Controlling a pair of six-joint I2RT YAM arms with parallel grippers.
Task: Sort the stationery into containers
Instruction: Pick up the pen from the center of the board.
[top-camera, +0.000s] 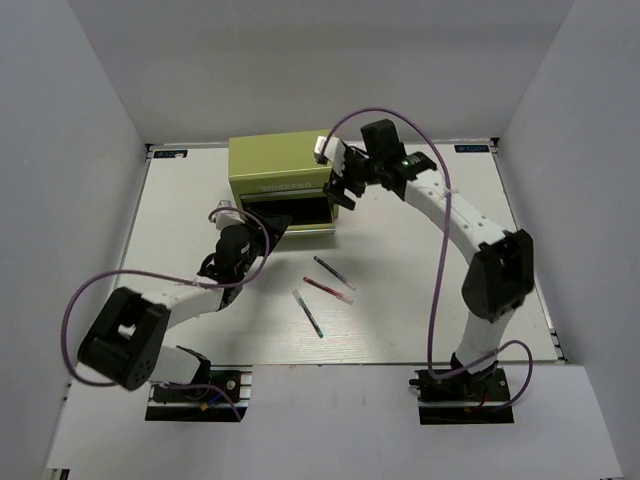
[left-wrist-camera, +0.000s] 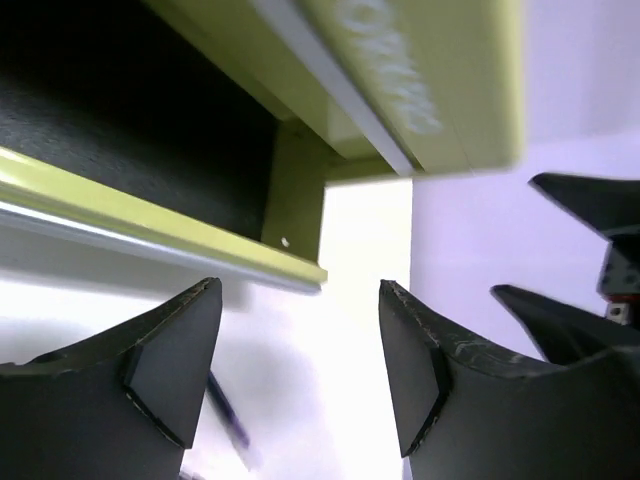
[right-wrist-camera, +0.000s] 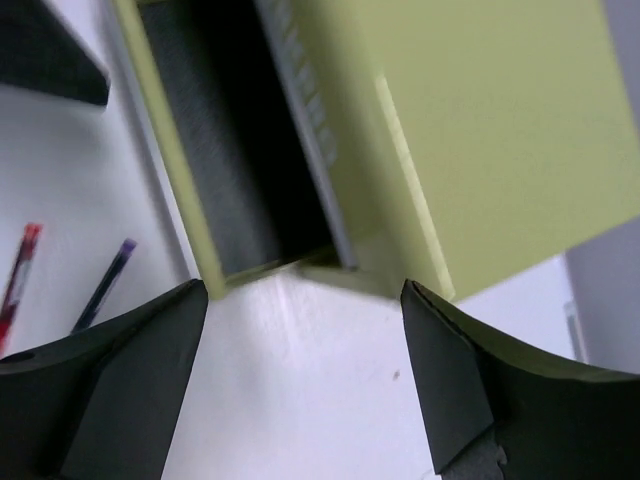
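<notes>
I see the green tool chest (top-camera: 275, 158) at the back of the bench (top-camera: 420, 270), its bottom drawer (top-camera: 300, 212) standing open. My left fingers (left-wrist-camera: 170, 370) are spread and empty at the drawer's front left. My right fingers (right-wrist-camera: 470, 380) are spread and empty beside the chest's right side. 3 pens lie on the bench in front of the drawer: a dark pen (top-camera: 333, 271), a red pen (top-camera: 328, 290) and a white-green pen (top-camera: 308, 314).

Bright even light, soft shadows, tool chest (left-wrist-camera: 450, 80) blurred close-up (whites glaring)

Three pens (top-camera: 328, 290); one tool chest (top-camera: 280, 170); left gripper (top-camera: 275, 228), right gripper (top-camera: 340, 190): two.
</notes>
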